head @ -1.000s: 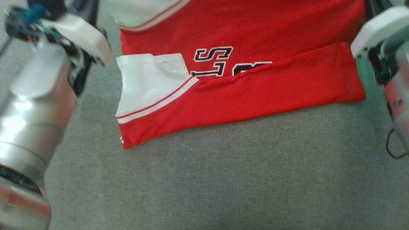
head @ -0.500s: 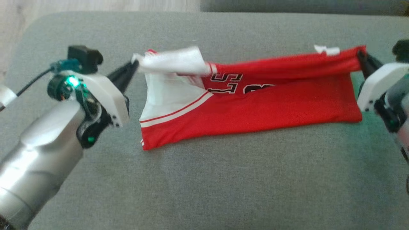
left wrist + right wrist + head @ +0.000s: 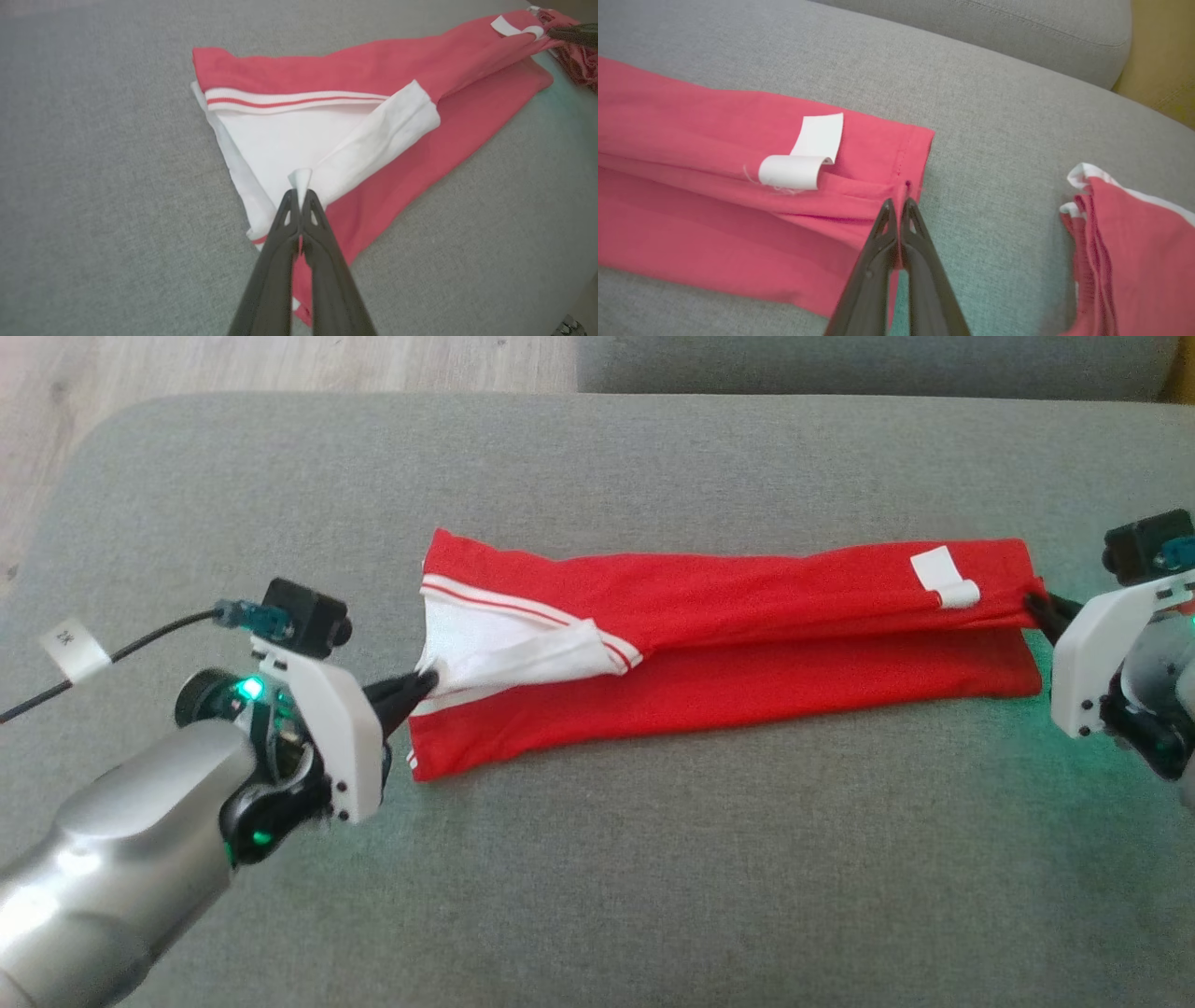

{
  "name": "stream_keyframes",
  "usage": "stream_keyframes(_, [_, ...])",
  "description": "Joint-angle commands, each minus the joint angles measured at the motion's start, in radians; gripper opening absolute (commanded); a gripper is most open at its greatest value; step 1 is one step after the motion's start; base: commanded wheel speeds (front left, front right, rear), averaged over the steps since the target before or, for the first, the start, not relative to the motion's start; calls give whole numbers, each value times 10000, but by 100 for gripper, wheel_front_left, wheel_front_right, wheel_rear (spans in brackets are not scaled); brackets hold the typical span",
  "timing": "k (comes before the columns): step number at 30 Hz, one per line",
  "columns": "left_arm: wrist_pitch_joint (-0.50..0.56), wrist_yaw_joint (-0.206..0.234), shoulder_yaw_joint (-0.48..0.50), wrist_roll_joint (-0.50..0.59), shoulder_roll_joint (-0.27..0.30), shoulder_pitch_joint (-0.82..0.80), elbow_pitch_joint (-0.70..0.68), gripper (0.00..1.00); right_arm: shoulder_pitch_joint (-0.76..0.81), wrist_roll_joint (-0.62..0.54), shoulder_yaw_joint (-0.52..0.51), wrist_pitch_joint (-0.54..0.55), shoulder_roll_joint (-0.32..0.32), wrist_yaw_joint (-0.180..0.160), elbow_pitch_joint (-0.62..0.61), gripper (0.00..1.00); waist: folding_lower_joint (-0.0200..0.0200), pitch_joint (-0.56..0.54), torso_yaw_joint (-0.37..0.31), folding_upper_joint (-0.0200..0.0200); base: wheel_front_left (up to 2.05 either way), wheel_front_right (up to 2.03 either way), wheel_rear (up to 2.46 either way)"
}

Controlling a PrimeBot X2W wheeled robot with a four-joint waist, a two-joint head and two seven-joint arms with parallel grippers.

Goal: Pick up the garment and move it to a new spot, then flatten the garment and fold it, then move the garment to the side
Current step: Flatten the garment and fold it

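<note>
Head view: red garment (image 3: 747,653), a long folded band on grey woven cushion (image 3: 653,877), left gripper (image 3: 428,683) pinching its white corner, right gripper (image 3: 1034,607) its hem; right wrist view adds another red cloth (image 3: 1134,252).

The red garment (image 3: 747,681) with white trim lies folded as a long flat band between both jaws; the left jaws pinch its white corner, the right jaws pinch its red hem corner.

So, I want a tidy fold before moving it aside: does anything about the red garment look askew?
Yes. The garment lies in misaligned layers, its white panel bunches at the left tool, and a white label curls over near the right tool.
</note>
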Motion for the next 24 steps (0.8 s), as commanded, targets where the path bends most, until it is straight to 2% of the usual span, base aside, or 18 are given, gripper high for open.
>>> stream_keyframes(1, [99,16,363,-125,520,-300,-167,0,112,142,110,68,-370,35,-182,0,0,3,-37,-1,0,0,0])
stream_keyframes(12, [874,16,102,-576,891,-242,-803,0,-103,886,1194,692,-656,35,-442,0,0,8,-203,-1,0,0,0])
stream_keyframes(13, [867,16,90,-588,881,-227,-822,0,-118,933,1250,685,-652,35,-406,9,0,11,-214,-1,0,0,0])
stream_keyframes(14, [895,16,73,-621,868,-202,-873,0,-134,997,1261,678,-638,35,-305,100,0,14,-229,-1,0,0,0])
stream_keyframes(16, [917,16,59,-651,870,-182,-911,2,-150,1048,1307,702,-598,35,-247,100,0,13,-242,-1,0,0,0])
stream_keyframes(17, [912,16,49,-669,881,-169,-947,63,-199,1053,1322,587,-576,35,-197,100,0,10,-259,-1,0,0,0])
stream_keyframes(18, [895,16,44,-723,891,-144,-974,100,-264,1048,1300,398,-553,35,-119,100,0,4,-273,-1,0,0,0])
stream_keyframes(21, [686,16,101,-881,941,-123,-1047,100,-361,1254,1118,-108,-380,35,85,100,0,-51,-319,-1,0,0,0])
stream_keyframes(24, [-106,16,394,-737,946,-190,-799,100,-473,1692,680,-883,-174,35,128,100,0,-114,-365,-1,0,0,0])
